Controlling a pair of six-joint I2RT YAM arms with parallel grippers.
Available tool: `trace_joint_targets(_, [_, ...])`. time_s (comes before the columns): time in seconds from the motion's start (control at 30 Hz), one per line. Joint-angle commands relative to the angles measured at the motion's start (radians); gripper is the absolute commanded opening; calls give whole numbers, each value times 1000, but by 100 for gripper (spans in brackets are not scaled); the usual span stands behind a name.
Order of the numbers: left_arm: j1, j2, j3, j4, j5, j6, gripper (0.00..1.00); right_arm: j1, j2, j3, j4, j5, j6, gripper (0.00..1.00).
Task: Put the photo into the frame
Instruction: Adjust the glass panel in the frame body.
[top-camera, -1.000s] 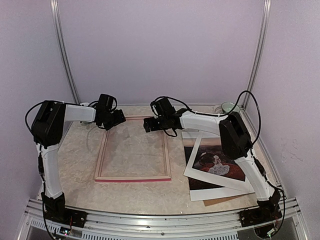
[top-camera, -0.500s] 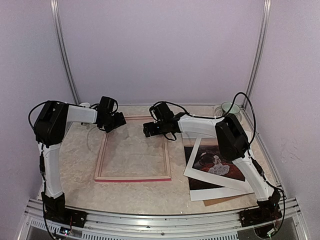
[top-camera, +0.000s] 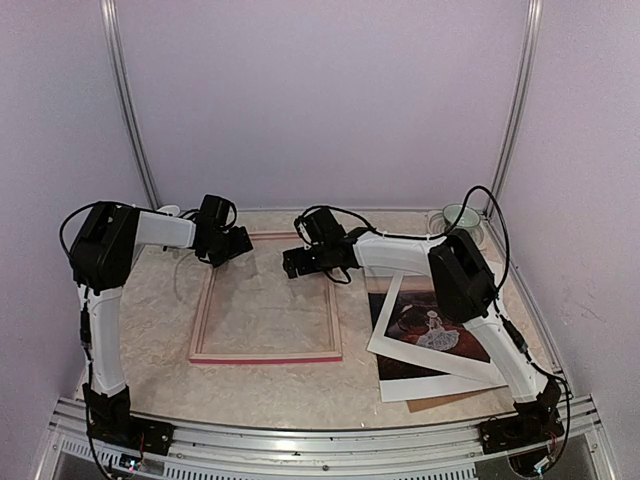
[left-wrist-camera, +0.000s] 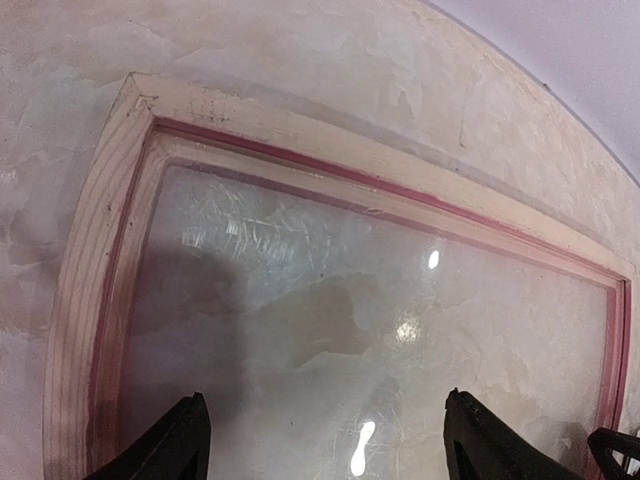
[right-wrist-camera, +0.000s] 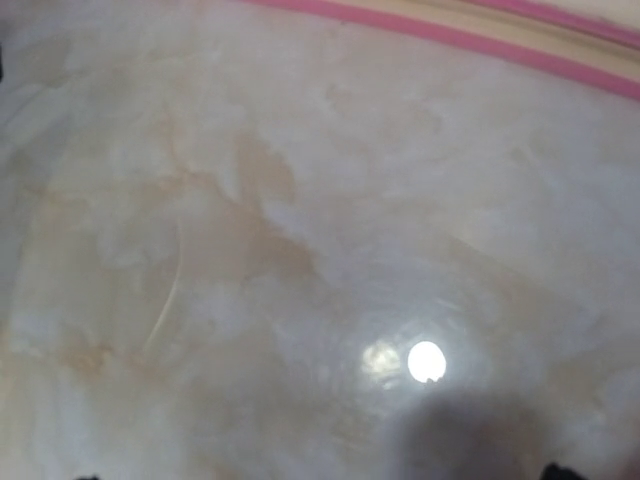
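Left wrist: left gripper (left-wrist-camera: 325, 415) spread wide, empty

The frame (left-wrist-camera: 300, 140) shows pale bare wood, matt and faintly grainy, with a pink painted inner edge. Its pane (left-wrist-camera: 350, 330) is clear, glossy and finely scratched, mirroring lamps. The counter (top-camera: 160, 330) is smooth, with a marbled beige stone look. The photo (top-camera: 430, 330) is flat paper. The fingers (left-wrist-camera: 180, 450) look like matt black plastic.

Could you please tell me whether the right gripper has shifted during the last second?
Yes. The right gripper has edged slightly left and toward the near side, farther from the far rail of the frame, which has not moved.
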Motion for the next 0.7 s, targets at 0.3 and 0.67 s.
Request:
trace_joint_targets(0.3, [-2,-126,-23,-36,103,-48,80,27,11,-31,-71,-12,-2,96])
trace_joint_targets(0.67, [-75,-415,-287,-126,143,-33,80,80,-229,-153,-77,-20,-50,99])
